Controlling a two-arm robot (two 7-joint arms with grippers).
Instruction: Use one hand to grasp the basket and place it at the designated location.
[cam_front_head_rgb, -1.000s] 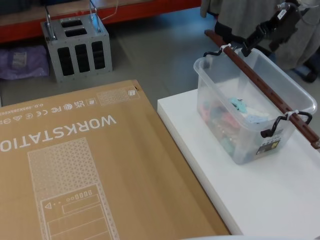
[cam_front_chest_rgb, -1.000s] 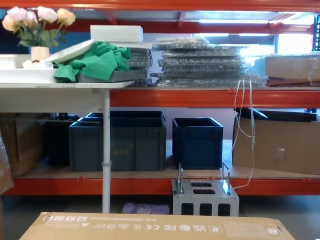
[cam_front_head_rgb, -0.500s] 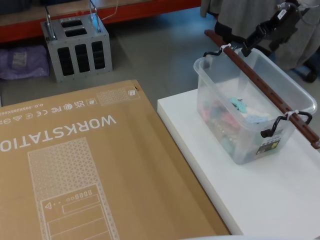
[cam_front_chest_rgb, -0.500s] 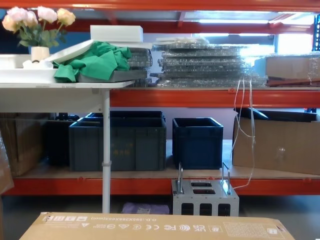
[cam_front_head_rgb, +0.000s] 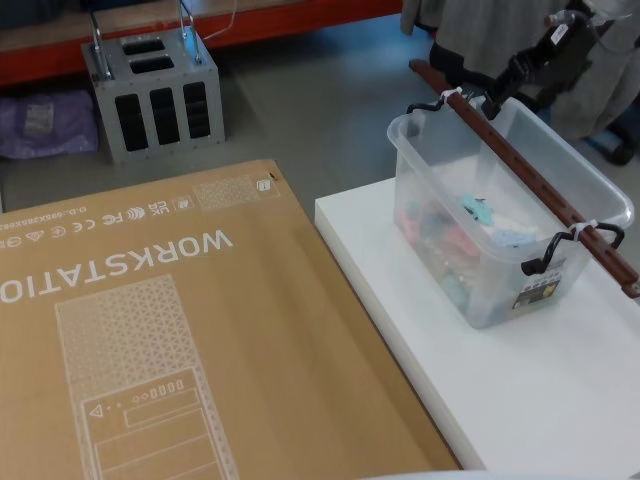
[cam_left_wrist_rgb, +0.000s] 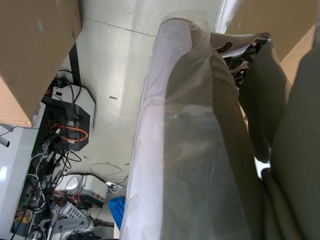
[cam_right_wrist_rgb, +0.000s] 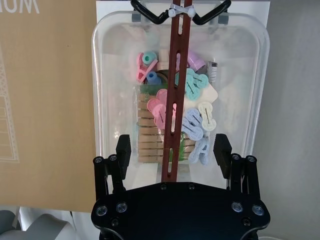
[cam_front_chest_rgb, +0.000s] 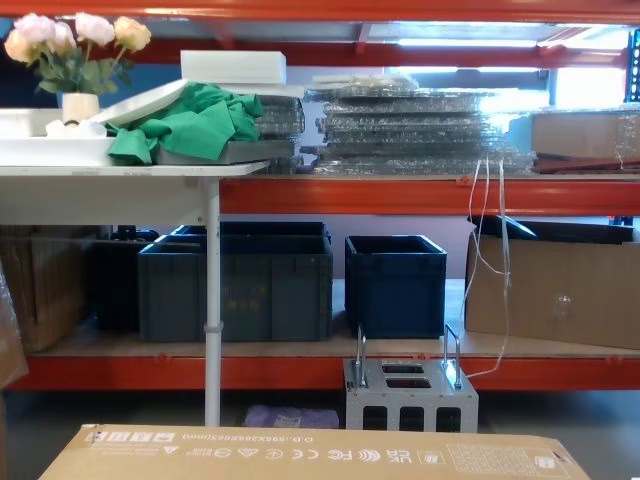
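Basket (cam_front_head_rgb: 430, 200), translucent plastic, slotted red-brown bar (cam_front_head_rgb: 530, 170), right gripper (cam_right_wrist_rgb: 172, 148), black fingers (cam_right_wrist_rgb: 123, 150) spread

One basket (cam_front_head_rgb: 432, 190), one red-brown bar handle (cam_front_head_rgb: 520, 165), two white zip ties (cam_front_head_rgb: 579, 230), two black hooks (cam_front_head_rgb: 537, 264). Pegs (cam_right_wrist_rgb: 192, 122) inside overlap, can't count them. Several cardboard boxes (cam_front_head_rgb: 150, 330). One white platform (cam_front_head_rgb: 520, 400). One grey metal box (cam_front_head_rgb: 155, 85) with two loop handles (cam_front_head_rgb: 97, 38). Two dark blue crates (cam_front_chest_rgb: 235, 285) up front. One flower vase (cam_front_chest_rgb: 78, 105). My right gripper (cam_right_wrist_rgb: 173, 150): two fingers (cam_right_wrist_rgb: 123, 150).

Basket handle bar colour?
The handle bar is dark red-brown; the right wrist view shows it best.
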